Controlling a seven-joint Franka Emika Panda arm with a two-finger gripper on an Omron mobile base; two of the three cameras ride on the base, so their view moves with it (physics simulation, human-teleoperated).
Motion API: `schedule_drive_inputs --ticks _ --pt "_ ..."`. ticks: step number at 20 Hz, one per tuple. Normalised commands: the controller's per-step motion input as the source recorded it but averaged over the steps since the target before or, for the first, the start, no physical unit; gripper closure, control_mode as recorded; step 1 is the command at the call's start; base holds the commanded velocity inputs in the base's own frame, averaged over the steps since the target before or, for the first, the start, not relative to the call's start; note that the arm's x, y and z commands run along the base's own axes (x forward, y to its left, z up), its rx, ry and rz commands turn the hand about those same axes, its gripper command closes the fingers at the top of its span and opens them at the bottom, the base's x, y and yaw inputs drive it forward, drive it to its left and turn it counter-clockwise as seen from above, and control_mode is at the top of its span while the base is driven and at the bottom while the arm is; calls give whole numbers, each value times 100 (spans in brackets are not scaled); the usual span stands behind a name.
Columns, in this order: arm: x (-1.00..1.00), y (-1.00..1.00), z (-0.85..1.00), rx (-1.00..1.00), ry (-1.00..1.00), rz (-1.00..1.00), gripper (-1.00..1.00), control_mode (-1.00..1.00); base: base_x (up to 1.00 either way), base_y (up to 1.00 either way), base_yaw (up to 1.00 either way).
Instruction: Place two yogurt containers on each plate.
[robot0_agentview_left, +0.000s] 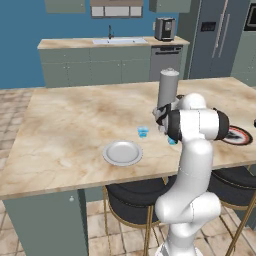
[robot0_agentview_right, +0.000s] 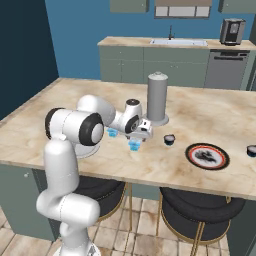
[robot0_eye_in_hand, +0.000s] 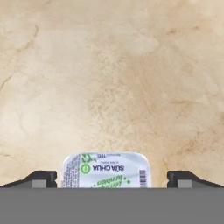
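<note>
My gripper is open and hangs just over a light blue yogurt container with a pale printed lid, which lies between the two fingertips. From the right base the gripper points down at that cup. A second light blue cup stands to its left, near the silver-grey plate. One dark cup sits left of the black, red-rimmed plate, and another dark cup is at the right edge. Both plates are bare.
A tall grey canister with a knob stands on the island just behind the gripper. Black stools are tucked under the island's near edge. Marble counter stretches wide to the left and far side.
</note>
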Motion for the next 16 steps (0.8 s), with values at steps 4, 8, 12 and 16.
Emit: schedule_drive_inputs --ticks 4,8,12,16 --pt "-13 1 0 0 0 0 -100 -100 0 0 0" --pt "-27 1 -1 0 0 0 -100 -100 0 0 0" --pt "-10 0 -2 0 0 0 -100 -100 0 0 0" --pt "0 0 -9 0 0 0 -100 -100 0 0 0"
